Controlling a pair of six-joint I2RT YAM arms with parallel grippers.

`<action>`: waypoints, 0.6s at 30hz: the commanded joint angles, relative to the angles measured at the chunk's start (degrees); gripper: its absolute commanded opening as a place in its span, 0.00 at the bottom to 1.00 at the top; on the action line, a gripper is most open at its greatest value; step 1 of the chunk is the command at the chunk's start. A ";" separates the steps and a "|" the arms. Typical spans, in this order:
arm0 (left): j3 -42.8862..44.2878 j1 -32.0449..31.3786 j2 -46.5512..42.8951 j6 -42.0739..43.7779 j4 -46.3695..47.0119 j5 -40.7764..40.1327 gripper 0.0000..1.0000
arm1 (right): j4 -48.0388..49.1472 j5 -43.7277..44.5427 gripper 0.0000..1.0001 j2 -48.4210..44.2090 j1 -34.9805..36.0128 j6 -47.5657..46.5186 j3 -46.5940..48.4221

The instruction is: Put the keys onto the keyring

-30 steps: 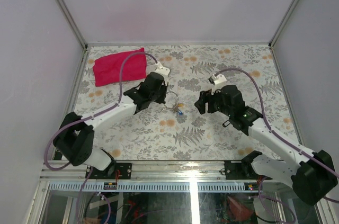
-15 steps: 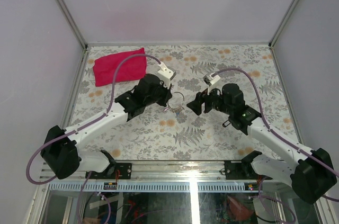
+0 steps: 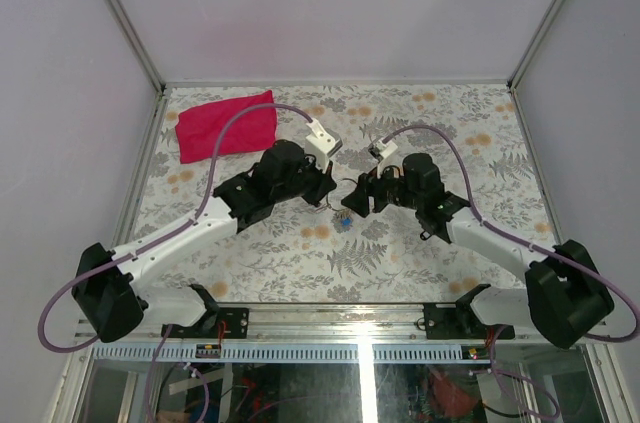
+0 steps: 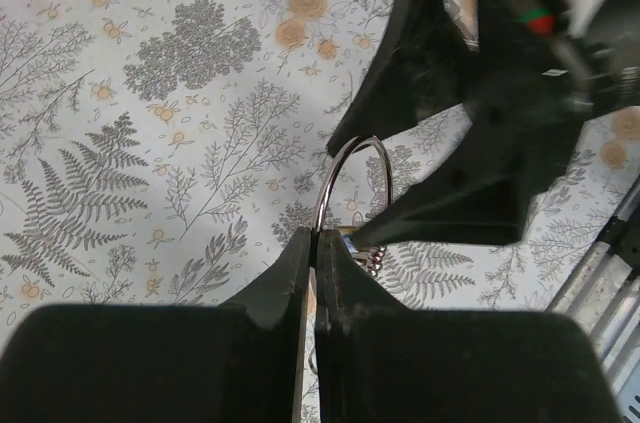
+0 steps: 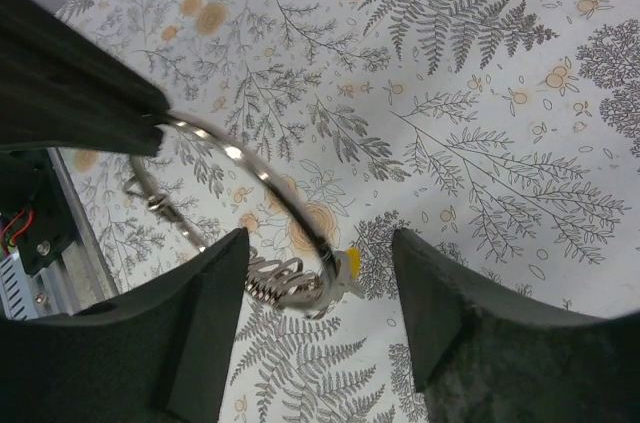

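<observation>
We see left gripper (image 4: 313,240) pinched shut on the keyring (image 4: 343,175), right gripper (image 5: 318,248) spread around it (yellow key (image 5: 350,263) hanging there). Fern-print tablecloth (image 3: 400,255), red cloth (image 3: 225,125) far-left, pale walls (image 3: 330,13).

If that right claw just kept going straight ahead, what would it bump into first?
Most likely the keyring, right ahead of its open jaws and pinched by the left gripper; depth is hard to judge.

A: What lies between the fingers of the right end effector (image 5: 320,243)?
B: The keyring (image 5: 260,178), its arc crossing the gap; jaws apart; a yellow key (image 5: 347,265) hangs low; fern-print desk (image 5: 480,73) beneath.
</observation>
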 commanded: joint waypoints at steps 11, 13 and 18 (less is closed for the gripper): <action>2.48 -1.64 -2.21 1.29 0.62 -1.92 0.00 | 10.85 -4.48 0.15 0.25 -0.19 2.41 2.15; 2.63 -1.67 -2.11 1.18 0.62 -2.33 0.00 | 9.81 -4.95 0.05 -0.97 -0.15 2.43 1.91; 3.37 -1.66 -1.95 0.63 1.13 -1.39 0.19 | 7.41 -5.75 0.00 -5.30 -0.19 1.78 1.18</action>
